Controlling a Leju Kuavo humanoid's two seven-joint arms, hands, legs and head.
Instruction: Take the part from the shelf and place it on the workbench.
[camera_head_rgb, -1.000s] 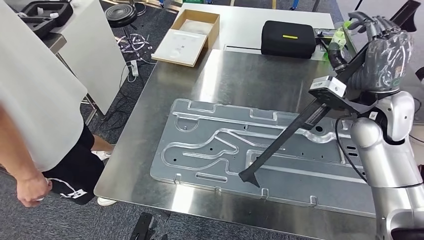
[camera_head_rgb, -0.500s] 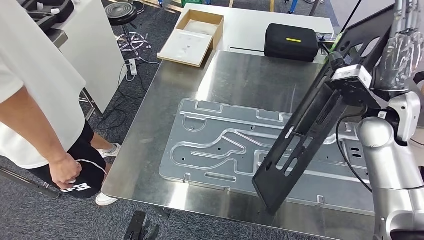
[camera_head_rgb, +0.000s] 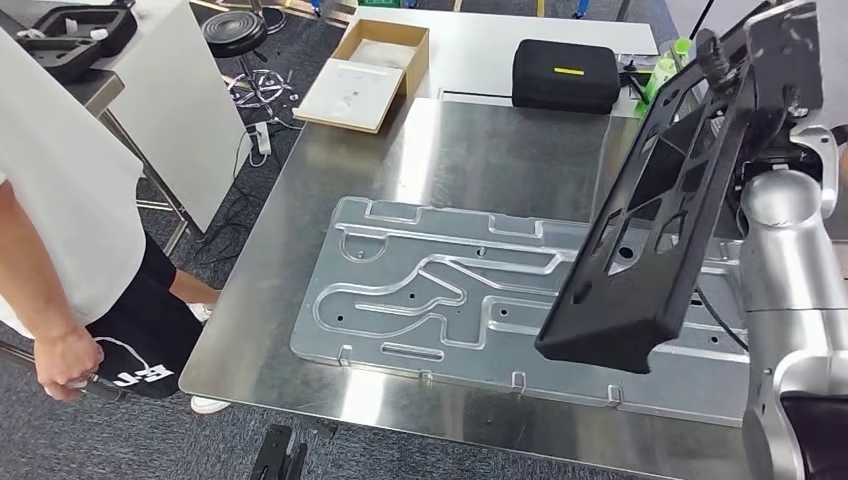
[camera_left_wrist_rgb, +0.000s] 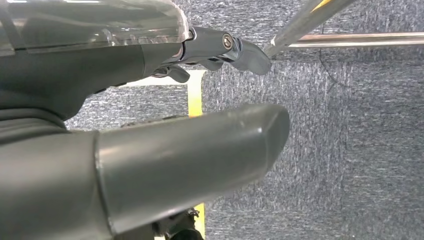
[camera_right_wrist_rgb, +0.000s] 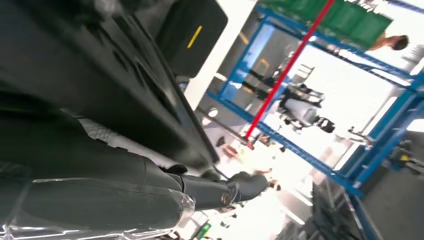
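The part (camera_head_rgb: 650, 230) is a flat black panel with several cutouts. It hangs tilted above the right side of the steel workbench (camera_head_rgb: 480, 150), lower end over the table, upper end by my right wrist. My right hand (camera_right_wrist_rgb: 150, 195) grips the part (camera_right_wrist_rgb: 90, 70) at its upper end, and the panel hides most of the fingers in the head view. My left hand (camera_left_wrist_rgb: 150, 130) hangs over grey carpet, thumb and fingers apart, holding nothing.
A large embossed aluminium plate (camera_head_rgb: 440, 290) covers much of the workbench. Behind it are a black case (camera_head_rgb: 565, 75) and a cardboard box (camera_head_rgb: 370, 65) on a white table. A person (camera_head_rgb: 60, 220) stands at the left edge. Blue racking (camera_right_wrist_rgb: 350, 165) is beyond.
The part has turned from edge-on to showing its broad face. The view shifted slightly. The person's arm has moved.
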